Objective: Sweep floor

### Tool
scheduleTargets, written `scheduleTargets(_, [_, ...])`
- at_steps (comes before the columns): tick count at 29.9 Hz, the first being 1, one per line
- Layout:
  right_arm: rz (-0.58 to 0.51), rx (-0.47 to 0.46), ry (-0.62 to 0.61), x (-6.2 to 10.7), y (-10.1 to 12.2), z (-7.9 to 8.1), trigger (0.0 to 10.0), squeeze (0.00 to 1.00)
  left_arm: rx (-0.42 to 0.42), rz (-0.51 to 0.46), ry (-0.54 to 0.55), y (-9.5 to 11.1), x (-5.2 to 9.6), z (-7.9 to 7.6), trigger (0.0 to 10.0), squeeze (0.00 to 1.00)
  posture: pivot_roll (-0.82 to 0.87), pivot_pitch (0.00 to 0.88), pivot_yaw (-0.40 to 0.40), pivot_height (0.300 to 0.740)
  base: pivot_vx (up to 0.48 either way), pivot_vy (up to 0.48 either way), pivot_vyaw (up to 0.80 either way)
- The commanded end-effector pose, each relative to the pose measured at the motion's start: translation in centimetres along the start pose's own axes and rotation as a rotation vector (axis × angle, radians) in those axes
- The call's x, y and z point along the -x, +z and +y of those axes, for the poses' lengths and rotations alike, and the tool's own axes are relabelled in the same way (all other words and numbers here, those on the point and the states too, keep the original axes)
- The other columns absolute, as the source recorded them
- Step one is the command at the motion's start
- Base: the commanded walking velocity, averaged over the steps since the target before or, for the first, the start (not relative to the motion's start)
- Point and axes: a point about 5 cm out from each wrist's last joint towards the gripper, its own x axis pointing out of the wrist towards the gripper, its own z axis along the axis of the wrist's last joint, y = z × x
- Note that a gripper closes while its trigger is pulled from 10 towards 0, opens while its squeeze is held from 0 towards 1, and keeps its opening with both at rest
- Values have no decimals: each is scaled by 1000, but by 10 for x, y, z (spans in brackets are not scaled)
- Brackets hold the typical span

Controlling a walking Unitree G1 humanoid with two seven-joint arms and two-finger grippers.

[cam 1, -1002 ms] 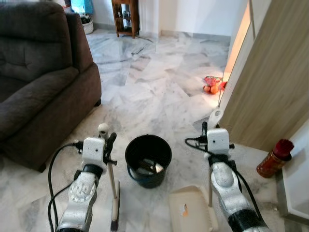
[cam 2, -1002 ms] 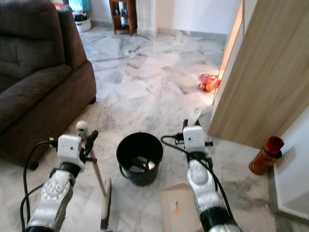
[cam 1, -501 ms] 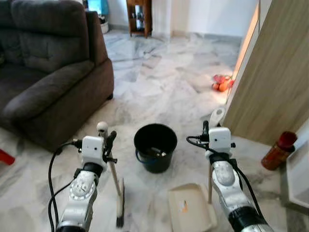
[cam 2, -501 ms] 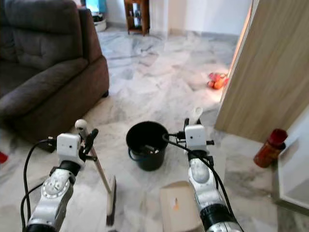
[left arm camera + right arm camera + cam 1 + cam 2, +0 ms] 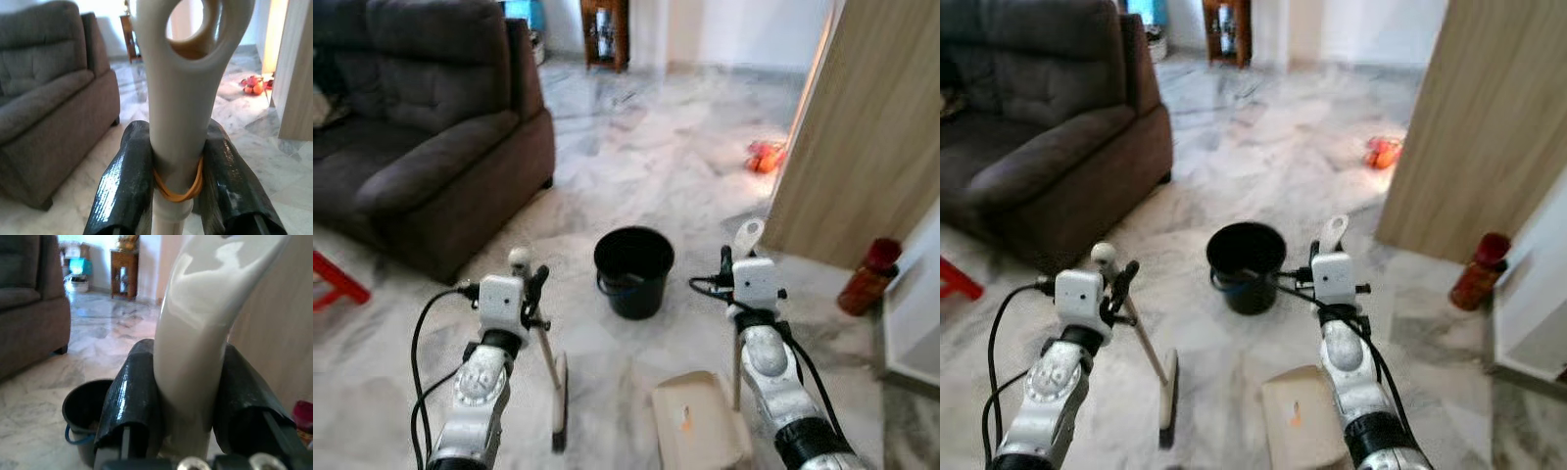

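Two light, stiff plastic tools: left claw (image 5: 178, 181) clamps the brush handle (image 5: 183, 98) near its top; right claw (image 5: 190, 401) grips the dustpan handle (image 5: 205, 333); bucket (image 5: 633, 271) at 12 o'clock.

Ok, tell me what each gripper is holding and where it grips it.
The left gripper holds the broom near the top of its handle. The right gripper holds the dustpan by the upper end of its upright handle.

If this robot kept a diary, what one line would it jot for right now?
left gripper: shut on broom | right gripper: shut on dustpan | bucket: ahead on floor | sofa: left
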Motion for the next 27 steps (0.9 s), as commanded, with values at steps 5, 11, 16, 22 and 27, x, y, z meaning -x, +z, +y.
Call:
scheduleTargets(5, [-67,-2,9,-7,14,2,10000,0,-20,-49,-1,11,-5,3,10000,0,50,0,46,740,0,0,0])
scheduleTargets(11, [-65,-4,10,-7,14,3,10000,0,-19,-48,-6,10,-5,3,10000,0,49,0,50,740,0,0,0])
scheduleTargets(16, [-51,-3,7,-8,13,3,10000,0,-22,-45,-13,10,-6,2,10000,0,50,0,56,740,0,0,-264])
scheduleTargets(22, [-35,-12,-2,-7,9,0,10000,0,-33,-36,-10,9,-6,2,10000,0,66,1,50,740,0,0,-800])
scheduleTargets(27, [-31,-7,-5,-9,10,-1,10000,0,-47,-19,-5,7,-7,3,10000,0,64,1,46,740,0,0,-800])
